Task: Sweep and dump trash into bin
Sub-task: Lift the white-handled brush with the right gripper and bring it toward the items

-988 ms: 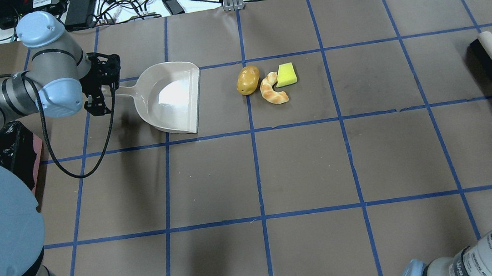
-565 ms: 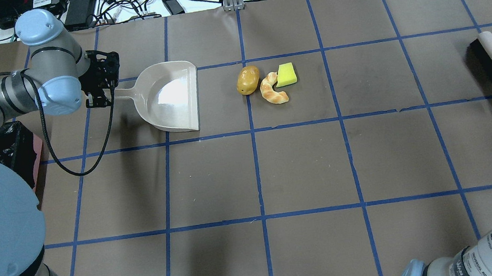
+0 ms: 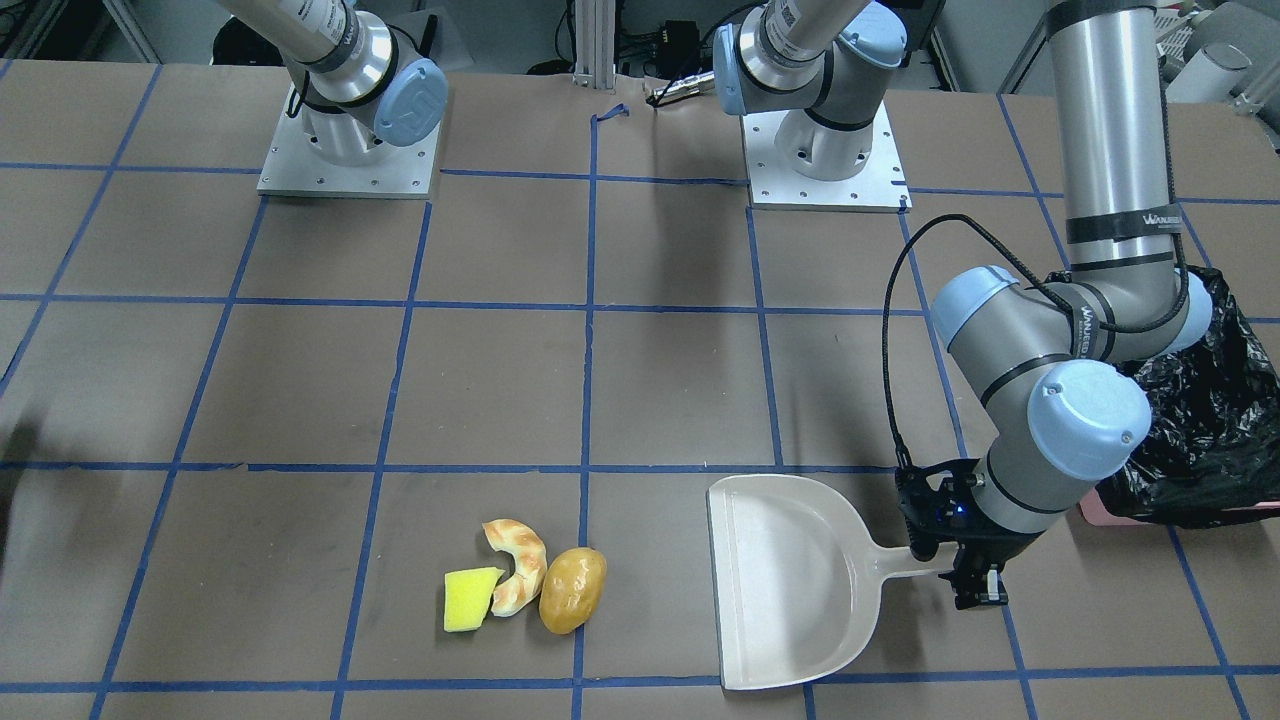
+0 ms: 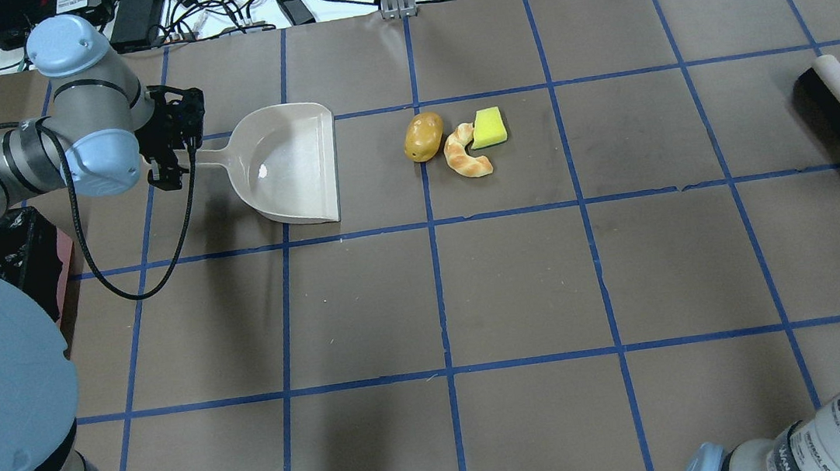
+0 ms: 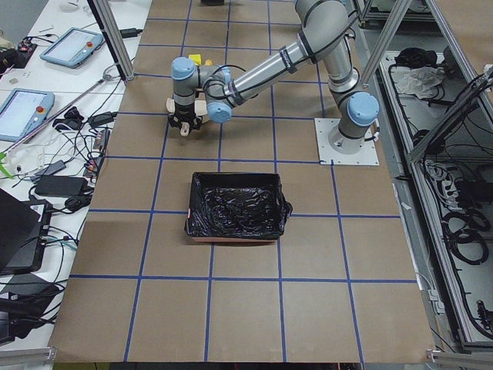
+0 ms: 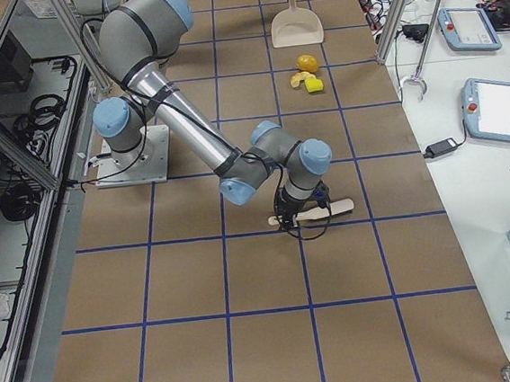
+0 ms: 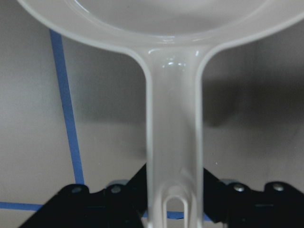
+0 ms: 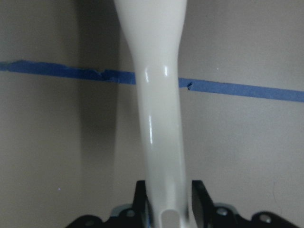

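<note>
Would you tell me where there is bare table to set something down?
The widest bare stretch lies between the sponge and the brush; the squares nearer the robot are bare too. A narrower strip separates the dustpan from the potato. Crowded: the croissant cluster, and beside the bin.

Working from the overhead view, I locate the dustpan (image 4: 288, 167) left of centre on the table (image 4: 518, 280), its mouth facing right. Further right, apart from it, the potato lump (image 4: 424, 137), croissant (image 4: 464, 153) and sponge piece (image 4: 489, 127) lie close together in a row. The bin (image 4: 12, 251) sits at the left edge, nearer than the dustpan. The brush (image 4: 831, 102) lies at the far right edge.
</note>
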You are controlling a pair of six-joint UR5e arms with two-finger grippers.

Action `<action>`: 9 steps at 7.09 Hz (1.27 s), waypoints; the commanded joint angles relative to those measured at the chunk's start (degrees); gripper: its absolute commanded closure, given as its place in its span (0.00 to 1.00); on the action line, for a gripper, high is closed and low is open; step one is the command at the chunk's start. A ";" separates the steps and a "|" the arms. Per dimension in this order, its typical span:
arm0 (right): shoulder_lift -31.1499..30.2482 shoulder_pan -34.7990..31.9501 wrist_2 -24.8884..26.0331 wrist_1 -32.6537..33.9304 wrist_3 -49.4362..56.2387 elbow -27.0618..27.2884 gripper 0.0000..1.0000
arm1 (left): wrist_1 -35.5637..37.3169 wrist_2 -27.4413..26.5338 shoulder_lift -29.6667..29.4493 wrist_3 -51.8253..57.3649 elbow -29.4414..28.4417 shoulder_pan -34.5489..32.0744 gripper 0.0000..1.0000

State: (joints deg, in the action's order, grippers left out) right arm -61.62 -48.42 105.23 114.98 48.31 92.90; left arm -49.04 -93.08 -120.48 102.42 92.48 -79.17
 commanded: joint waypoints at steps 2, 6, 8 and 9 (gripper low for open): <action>-0.87 -0.53 -0.20 -0.54 0.12 -0.26 1.00 | 0.00 0.27 -0.10 0.23 -0.10 -0.46 0.92; -7.90 -7.54 -5.46 -3.53 -0.40 -0.44 1.00 | -0.09 0.36 -0.28 0.15 -0.72 -0.11 0.47; -7.55 -12.45 -7.76 -4.49 -6.51 -0.09 1.00 | -0.09 0.45 -0.37 0.15 -0.72 -0.28 0.46; -7.55 -15.01 -8.80 -5.89 -10.91 -0.09 1.00 | -0.09 0.45 -0.37 0.06 -0.72 -0.46 0.47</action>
State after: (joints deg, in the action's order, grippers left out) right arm -69.18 -60.20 97.56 110.45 42.36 92.73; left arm -49.13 -92.65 -120.84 102.55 91.76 -79.44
